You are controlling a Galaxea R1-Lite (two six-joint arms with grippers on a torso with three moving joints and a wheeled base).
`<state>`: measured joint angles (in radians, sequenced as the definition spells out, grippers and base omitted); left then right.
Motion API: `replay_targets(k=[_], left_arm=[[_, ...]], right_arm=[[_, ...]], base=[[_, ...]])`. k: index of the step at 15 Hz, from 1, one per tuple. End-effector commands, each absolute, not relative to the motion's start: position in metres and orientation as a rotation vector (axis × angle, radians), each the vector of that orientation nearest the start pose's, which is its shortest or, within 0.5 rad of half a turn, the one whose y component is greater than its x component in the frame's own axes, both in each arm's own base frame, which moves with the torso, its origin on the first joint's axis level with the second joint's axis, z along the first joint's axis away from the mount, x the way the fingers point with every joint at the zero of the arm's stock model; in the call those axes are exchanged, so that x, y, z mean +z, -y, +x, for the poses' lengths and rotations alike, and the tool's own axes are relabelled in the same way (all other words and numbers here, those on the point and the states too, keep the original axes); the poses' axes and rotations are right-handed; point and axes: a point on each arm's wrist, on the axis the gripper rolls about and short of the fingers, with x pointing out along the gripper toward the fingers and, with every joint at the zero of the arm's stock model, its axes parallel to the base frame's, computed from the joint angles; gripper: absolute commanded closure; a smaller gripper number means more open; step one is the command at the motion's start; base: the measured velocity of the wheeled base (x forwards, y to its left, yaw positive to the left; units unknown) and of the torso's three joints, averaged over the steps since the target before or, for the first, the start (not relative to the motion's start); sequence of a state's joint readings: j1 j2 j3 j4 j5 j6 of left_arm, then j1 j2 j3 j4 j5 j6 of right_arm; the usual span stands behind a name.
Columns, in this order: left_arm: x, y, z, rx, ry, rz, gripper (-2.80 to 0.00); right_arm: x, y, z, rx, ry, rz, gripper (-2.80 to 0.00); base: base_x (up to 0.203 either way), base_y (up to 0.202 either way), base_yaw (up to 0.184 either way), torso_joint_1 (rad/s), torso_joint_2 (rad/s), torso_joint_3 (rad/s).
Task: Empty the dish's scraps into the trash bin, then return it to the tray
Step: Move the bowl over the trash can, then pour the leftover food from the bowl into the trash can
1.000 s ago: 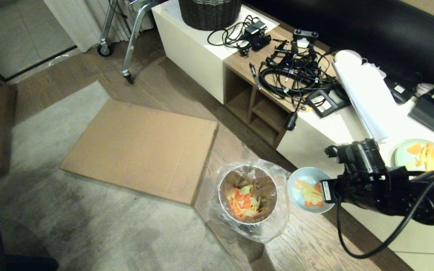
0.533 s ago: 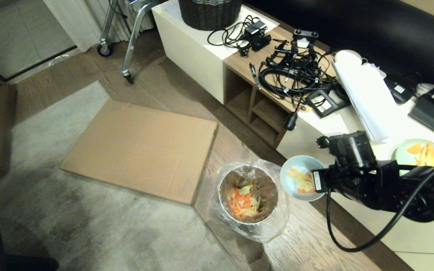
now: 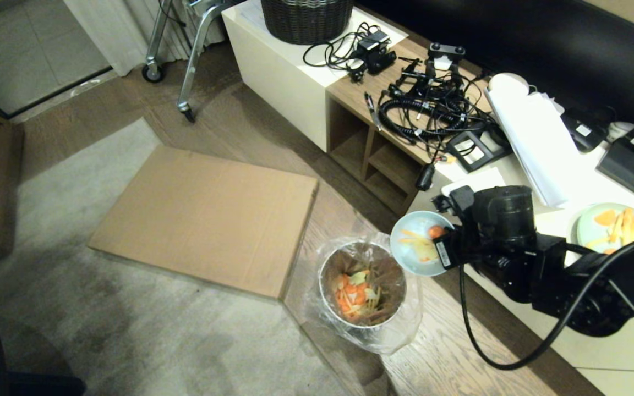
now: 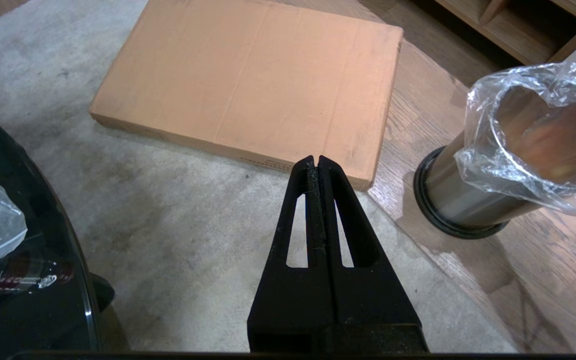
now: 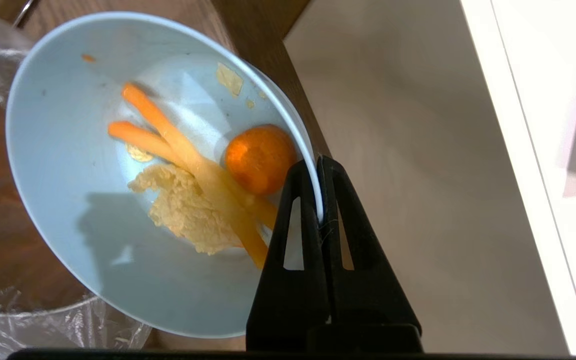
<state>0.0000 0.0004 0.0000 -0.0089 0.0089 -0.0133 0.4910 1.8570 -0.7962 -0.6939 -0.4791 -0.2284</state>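
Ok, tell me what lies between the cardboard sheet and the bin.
Nothing: the head view shows bare wood floor between the cardboard and the bin. The left wrist view shows the same.

Wood-plank floor (image 3: 449,357) adjoining a grey carpet (image 3: 130,330), on which a flat cardboard sheet (image 3: 207,217) lies. A low cream cabinet (image 3: 278,77) with an inset wooden shelf unit (image 3: 377,159) runs diagonally along the far side; its top bears a dark woven basket (image 3: 306,19), a tangle of black cables (image 3: 427,110) and white papers (image 3: 537,143). A dark panel (image 3: 515,33) rises behind the cabinet. A wheeled metal frame (image 3: 185,60) stands before pale curtains (image 3: 113,27); tiled flooring (image 3: 25,49) lies beyond.
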Motion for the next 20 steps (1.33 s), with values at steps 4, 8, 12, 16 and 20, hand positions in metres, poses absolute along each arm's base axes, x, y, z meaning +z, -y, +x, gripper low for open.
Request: replay_targets(k=[4, 8, 12, 16, 20], left_arm=[[0.076, 0.000, -0.023, 0.009, 0.009, -0.014, 0.00], [0.076, 0.000, -0.023, 0.009, 0.009, -0.014, 0.00], [0.076, 0.000, -0.023, 0.009, 0.009, -0.014, 0.00], [0.076, 0.000, -0.023, 0.009, 0.009, -0.014, 0.00], [0.076, 0.000, -0.023, 0.009, 0.009, -0.014, 0.00]], right_arm=[[0.116, -0.166, 0.289, 0.128, -0.230, -0.594, 0.00], [0.106, -0.183, 0.291, 0.157, -0.125, -0.687, 0.00], [0.101, -0.191, 0.294, 0.158, -0.049, -0.777, 0.00], [0.103, -0.194, 0.297, 0.143, 0.014, -0.847, 0.00], [0.103, -0.197, 0.300, 0.114, 0.098, -0.893, 0.00]], base=[[0.000, 0.000, 0.000, 0.000, 0.00, 0.000], [0.000, 0.000, 0.000, 0.000, 0.00, 0.000], [0.000, 0.000, 0.000, 0.000, 0.00, 0.000], [0.000, 0.000, 0.000, 0.000, 0.00, 0.000], [0.000, 0.000, 0.000, 0.000, 0.00, 0.000]])
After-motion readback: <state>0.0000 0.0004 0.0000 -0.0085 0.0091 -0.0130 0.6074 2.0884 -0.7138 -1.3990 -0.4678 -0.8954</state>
